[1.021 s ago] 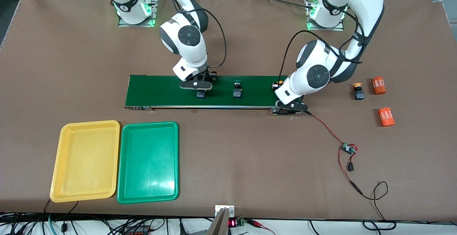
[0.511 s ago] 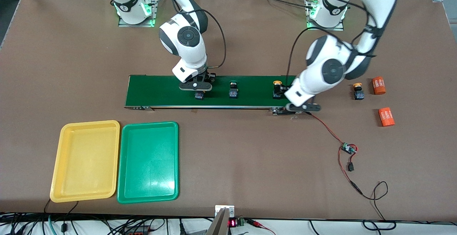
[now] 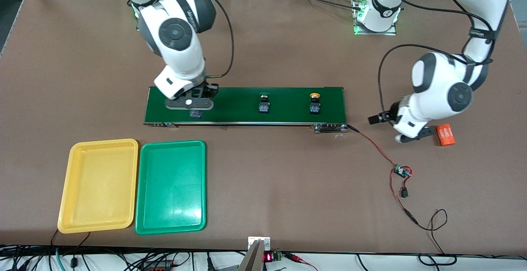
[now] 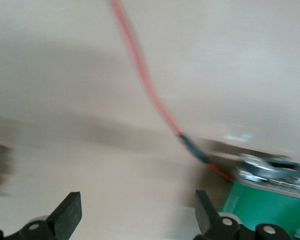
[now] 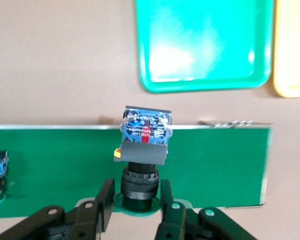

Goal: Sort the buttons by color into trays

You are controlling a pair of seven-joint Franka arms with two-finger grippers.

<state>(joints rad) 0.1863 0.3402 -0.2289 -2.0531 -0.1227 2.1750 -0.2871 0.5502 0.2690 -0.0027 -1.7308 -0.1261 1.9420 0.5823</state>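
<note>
- A green-capped button (image 5: pixel 142 150) was held between the closed fingers of the right gripper (image 3: pixel 190 105), lifted well above the conveyor belt (image 3: pixel 230 116) near the belt's end toward the right arm. In the right wrist view the fingers (image 5: pixel 104 200) were clamped on the round collar under the cap, with the blocky black-blue body sticking out past them.
- The button was judged light, rigid and hard-shelled; the round collar looked smooth and liable to twist in the grip, so the flat sides of the body were judged the surer hold.
- A second green-capped button (image 3: pixel 264 103) lay on its side near the middle of the belt, and a yellow-capped button (image 3: pixel 315 103) lay toward the belt's end nearer the left arm.
- The green tray (image 3: pixel 171 186) and the yellow tray (image 3: pixel 99 185) lay side by side, touching, near the tabletop edge closest to the front camera, at the right arm's end; both were empty.
- The left gripper (image 3: pixel 391 127) hung with its fingers spread wide and holding nothing, over bare tabletop between the belt's end and an orange cylinder (image 3: pixel 446 135).
</note>
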